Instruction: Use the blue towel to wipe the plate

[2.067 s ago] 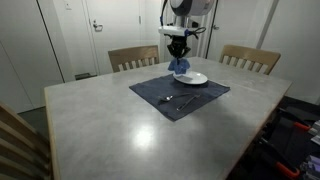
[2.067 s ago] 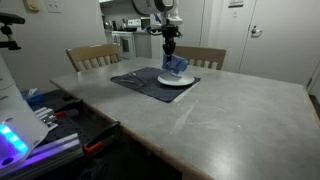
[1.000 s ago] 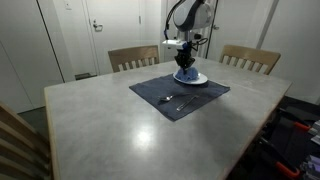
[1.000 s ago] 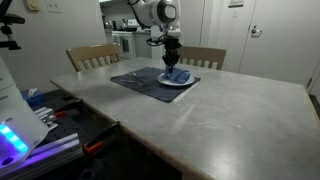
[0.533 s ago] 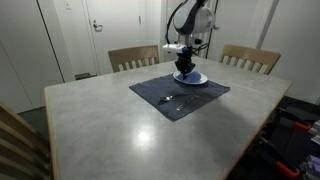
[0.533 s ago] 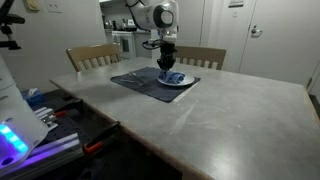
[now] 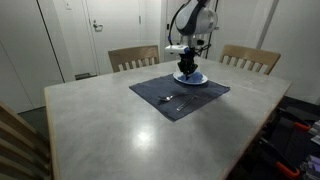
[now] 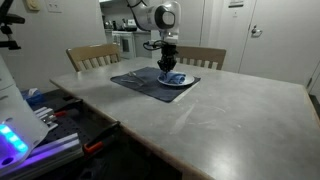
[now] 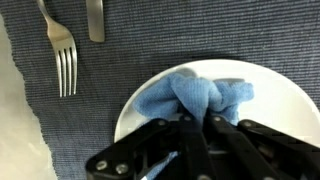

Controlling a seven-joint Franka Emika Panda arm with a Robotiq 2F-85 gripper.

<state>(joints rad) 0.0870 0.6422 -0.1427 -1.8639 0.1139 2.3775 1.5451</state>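
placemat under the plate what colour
Dark blue-grey placemat, finely ribbed weave; clearest in the wrist view.

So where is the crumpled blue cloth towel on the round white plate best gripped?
At the raised, bunched knot in the middle of the blue cloth towel, from straight above. The folds gather upward there, while its outer parts lie low on the round white plate. The gripper is closed on that spot.

The blue cloth towel is scrunched into a wad on the round white plate. Plate's lying flat.
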